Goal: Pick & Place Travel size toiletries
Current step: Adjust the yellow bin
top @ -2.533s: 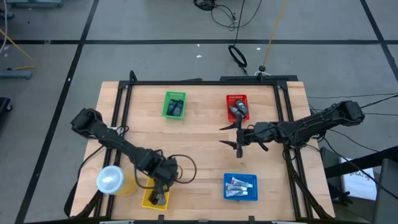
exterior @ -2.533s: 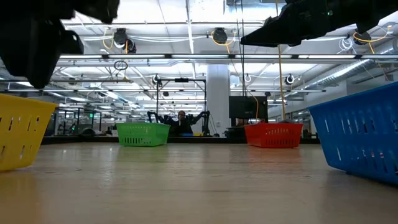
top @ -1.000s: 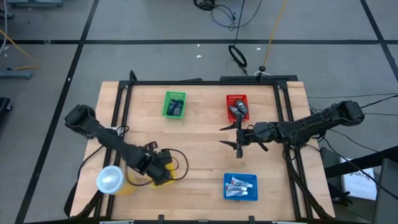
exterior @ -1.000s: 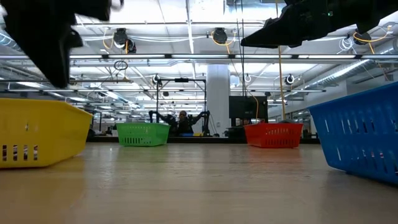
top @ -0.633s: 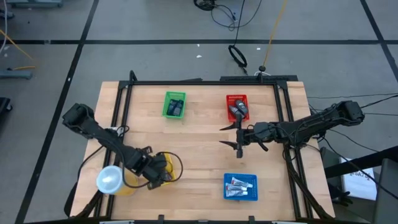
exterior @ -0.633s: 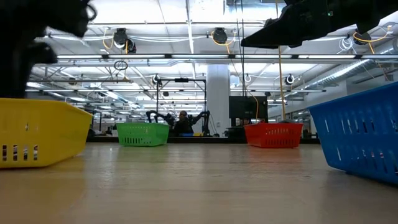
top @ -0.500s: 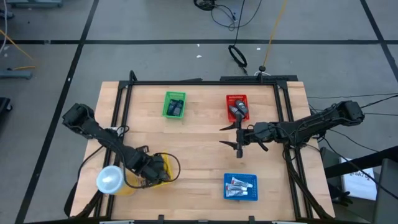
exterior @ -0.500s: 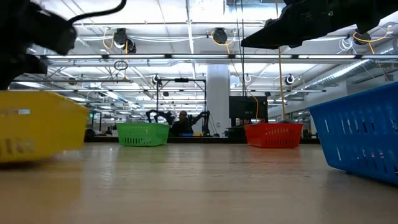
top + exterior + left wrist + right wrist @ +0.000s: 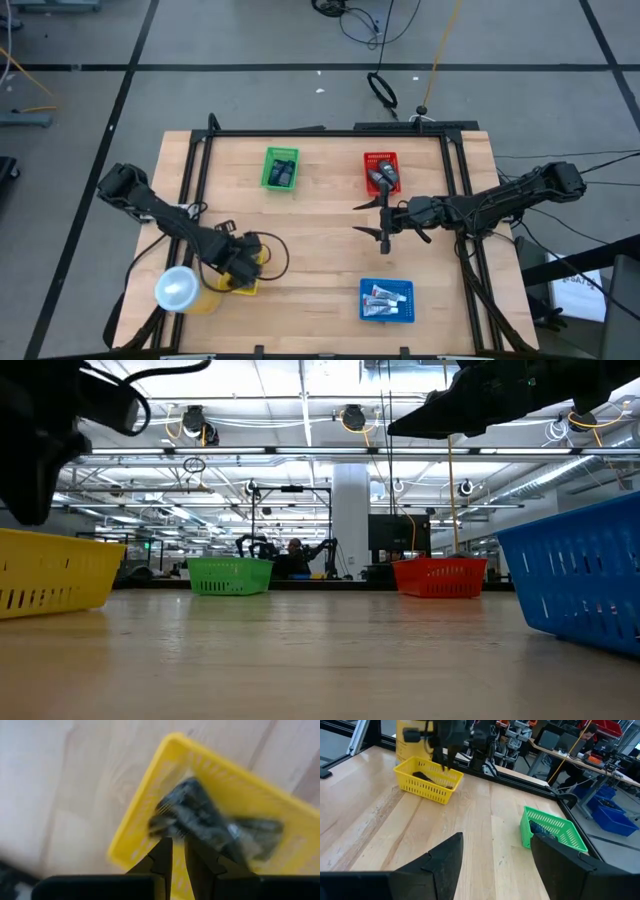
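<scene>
The yellow basket (image 9: 243, 281) stands on its base near the table's left front, with dark oblong toiletries (image 9: 200, 820) lying in it. My left gripper (image 9: 238, 262) is over it, pointing down, fingers almost together at its rim. My right gripper (image 9: 384, 218) hovers open over the table's right middle and touches nothing. More toiletries lie in other baskets: white tubes (image 9: 385, 298) in the blue basket (image 9: 387, 284), dark pieces in the red basket (image 9: 381, 158) and in the green basket (image 9: 281, 153). My left gripper (image 9: 178, 847) is shut on the yellow basket's side wall, at the rim (image 9: 145, 852) close to a corner. The fingers come from above, pointing down. Blur hides whether one finger is inside the wall. The basket rests on the table (image 9: 50, 575).
A big yellow cup with a whitish lid (image 9: 178, 288) stands just left of the yellow basket, close to the left arm. A cable loops by the left gripper (image 9: 278, 255). A black frame (image 9: 300, 131) borders the table. Bare wood (image 9: 320, 250) lies between the arms.
My left gripper has moved a little toward the table's left edge, and has closed on the yellow basket. The basket has slid along the table with it and turned somewhat, ending closer to the yellow cup. The right arm has kept still.
</scene>
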`<state>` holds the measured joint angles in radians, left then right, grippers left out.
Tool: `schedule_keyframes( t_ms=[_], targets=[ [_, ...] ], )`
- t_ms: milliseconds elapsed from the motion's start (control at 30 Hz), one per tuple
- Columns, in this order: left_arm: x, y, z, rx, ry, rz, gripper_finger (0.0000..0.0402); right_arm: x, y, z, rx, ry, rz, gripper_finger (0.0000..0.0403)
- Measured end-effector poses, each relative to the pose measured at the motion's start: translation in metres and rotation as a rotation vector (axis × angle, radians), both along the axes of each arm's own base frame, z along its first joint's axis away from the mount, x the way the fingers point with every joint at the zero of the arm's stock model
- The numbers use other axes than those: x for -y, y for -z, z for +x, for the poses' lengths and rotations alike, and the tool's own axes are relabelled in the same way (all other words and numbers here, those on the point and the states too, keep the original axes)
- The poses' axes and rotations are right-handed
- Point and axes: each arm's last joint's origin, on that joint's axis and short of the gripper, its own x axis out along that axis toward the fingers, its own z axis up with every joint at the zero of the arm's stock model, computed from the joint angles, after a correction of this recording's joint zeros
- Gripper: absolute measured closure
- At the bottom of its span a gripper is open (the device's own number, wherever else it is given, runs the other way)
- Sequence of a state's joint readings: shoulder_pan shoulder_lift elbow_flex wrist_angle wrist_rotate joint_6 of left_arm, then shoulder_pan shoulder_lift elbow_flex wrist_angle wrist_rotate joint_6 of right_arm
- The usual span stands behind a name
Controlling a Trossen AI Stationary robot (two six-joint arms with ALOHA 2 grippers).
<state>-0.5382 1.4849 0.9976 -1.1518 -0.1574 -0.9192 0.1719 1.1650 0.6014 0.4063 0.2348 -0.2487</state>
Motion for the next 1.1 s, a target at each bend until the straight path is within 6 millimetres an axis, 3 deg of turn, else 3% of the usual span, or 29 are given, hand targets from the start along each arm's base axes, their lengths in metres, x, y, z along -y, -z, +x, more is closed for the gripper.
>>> schedule_keyframes(
  t_ms=[300,500,667,900,1100],
  targets=[
    [-0.019,0.037,0.005,0.121,-0.028,0.072,0.0351,0.000,0.000,0.000,-0.001,-0.001,-0.002,0.0179],
    [-0.041,0.042,0.018,0.186,0.067,0.197,0.0351,0.000,0.000,0.000,-0.001,-0.001,-0.002,0.0179],
    [-0.059,0.039,0.032,0.277,0.049,0.298,0.0351,0.000,0.000,0.000,0.000,-0.001,-0.001,0.0179],
    [-0.071,0.032,0.043,0.337,-0.058,0.266,0.0351,0.000,0.001,0.000,-0.015,0.000,-0.002,0.0179],
    [-0.063,0.023,0.044,0.338,-0.105,-0.005,0.0351,0.000,0.003,-0.001,-0.030,0.000,-0.005,0.0179]
  ],
)
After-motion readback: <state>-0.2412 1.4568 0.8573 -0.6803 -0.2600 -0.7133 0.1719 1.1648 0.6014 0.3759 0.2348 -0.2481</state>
